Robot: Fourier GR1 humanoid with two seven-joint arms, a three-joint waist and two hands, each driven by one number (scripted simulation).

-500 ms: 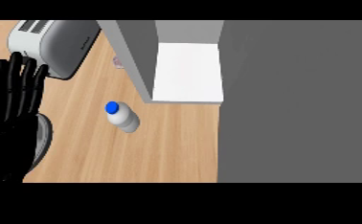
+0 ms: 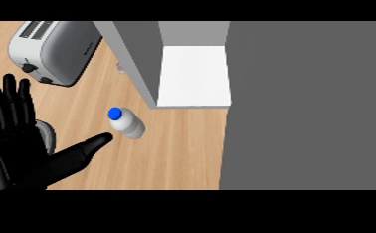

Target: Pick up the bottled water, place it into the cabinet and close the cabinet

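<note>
The bottled water (image 2: pixel 129 123), a small clear bottle with a blue cap, stands on the wooden counter (image 2: pixel 176 147) just in front of the cabinet's left wall. The cabinet (image 2: pixel 140 58) is grey and stands open, showing a white shelf (image 2: pixel 195 75) with nothing on it. My left hand (image 2: pixel 26 142) comes in at the lower left, open, fingers pointing up and spread. Its thumb (image 2: pixel 84 150) stretches toward the bottle, and the tip stops just short of it. My right hand does not show.
A silver toaster (image 2: pixel 55 50) sits at the back left of the counter. A broad grey panel (image 2: pixel 297 105) fills the right side of the view. A small pinkish thing (image 2: pixel 121 67) peeks out beside the cabinet's left wall.
My left hand has stayed at the left edge, and its thumb now reaches out close to the bottle. The bottle, toaster and cabinet have not moved.
</note>
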